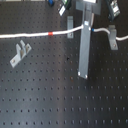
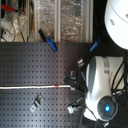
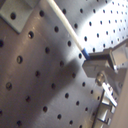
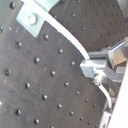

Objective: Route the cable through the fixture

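The white cable (image 1: 30, 35) runs across the black perforated board from the first exterior view's left, with its red band (image 1: 52, 33) partway along. My gripper (image 1: 89, 28) is shut on the cable just past an upright metal clip (image 1: 70, 22). Beyond the gripper the cable goes on to another clip (image 1: 113, 34) and off to the first exterior view's right. In both wrist views the cable (image 3: 67, 31) (image 4: 60, 30) comes from a clip (image 3: 15, 15) (image 4: 32, 20) into the closed fingers. The second exterior view shows the cable (image 2: 30, 87) reaching the gripper (image 2: 75, 84) under the white arm.
A third metal clip (image 1: 20, 53) stands apart from the cable on the board, also seen as a clip (image 2: 36, 103) in the second exterior view. Blue-handled tools (image 2: 47, 41) lie over the board's far edge, with storage boxes beyond it.
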